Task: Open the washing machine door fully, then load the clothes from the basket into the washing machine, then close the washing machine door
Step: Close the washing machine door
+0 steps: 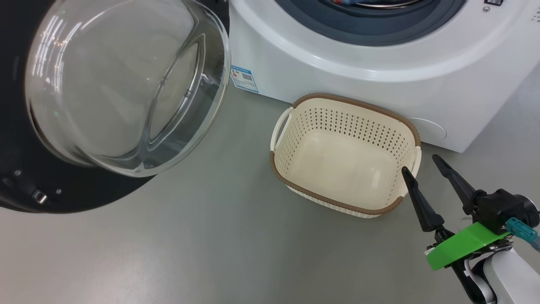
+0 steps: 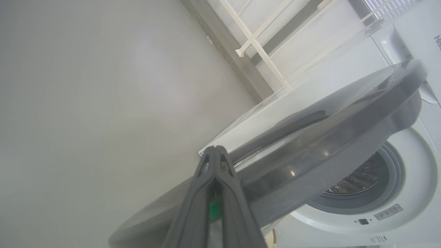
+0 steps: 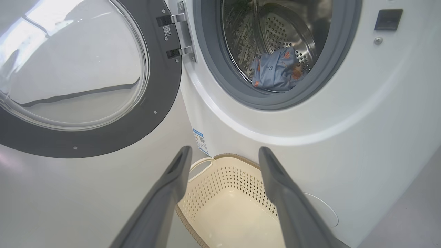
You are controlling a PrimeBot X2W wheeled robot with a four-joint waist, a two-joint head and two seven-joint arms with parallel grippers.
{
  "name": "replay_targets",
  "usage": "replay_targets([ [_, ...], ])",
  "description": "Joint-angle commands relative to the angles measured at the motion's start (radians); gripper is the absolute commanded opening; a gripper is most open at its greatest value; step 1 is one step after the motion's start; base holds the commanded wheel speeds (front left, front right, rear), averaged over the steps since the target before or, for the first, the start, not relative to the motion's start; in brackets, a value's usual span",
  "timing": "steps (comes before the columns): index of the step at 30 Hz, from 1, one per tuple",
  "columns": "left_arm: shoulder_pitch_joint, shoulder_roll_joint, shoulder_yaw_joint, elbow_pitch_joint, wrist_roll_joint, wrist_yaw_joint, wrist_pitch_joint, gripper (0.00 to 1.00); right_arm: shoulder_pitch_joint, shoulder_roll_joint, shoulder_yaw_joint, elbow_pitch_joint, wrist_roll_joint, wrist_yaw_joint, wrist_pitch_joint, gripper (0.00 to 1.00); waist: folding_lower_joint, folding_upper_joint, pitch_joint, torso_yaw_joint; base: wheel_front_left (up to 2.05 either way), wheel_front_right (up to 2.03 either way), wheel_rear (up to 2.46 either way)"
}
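Cut-off letters beginning "HI" on the washing machine [image 2: 423, 179]; blue label sticker [image 1: 244, 79] illegible.

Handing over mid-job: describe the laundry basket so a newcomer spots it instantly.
Start at the white washing machine with its door swung open. On the grey floor in front of it sits the basket. Unlike the white machine and glass door, it is cream plastic with perforated sides, a brown woven-look rim and nothing inside.
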Motion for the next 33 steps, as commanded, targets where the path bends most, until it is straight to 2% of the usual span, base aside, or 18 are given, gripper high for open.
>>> replay_targets([
  [1,-0.001,0.03,0.008,-0.047,-0.019,-0.01,0.027,0.0,0.013,0.002,0.01,-0.021,-0.003,0.004,-0.008,1.0,0.0,0.0,-0.008,0.0,0.0,0.0,0.0],
  [33,0.063,0.07,0.015,-0.198,-0.09,-0.01,0.25,0.0,0.074,0.037,-0.025,-0.03,-0.002,0.004,-0.008,1.0,0.0,0.0,-0.118,-0.036,0.0,0.0,0.0],
])
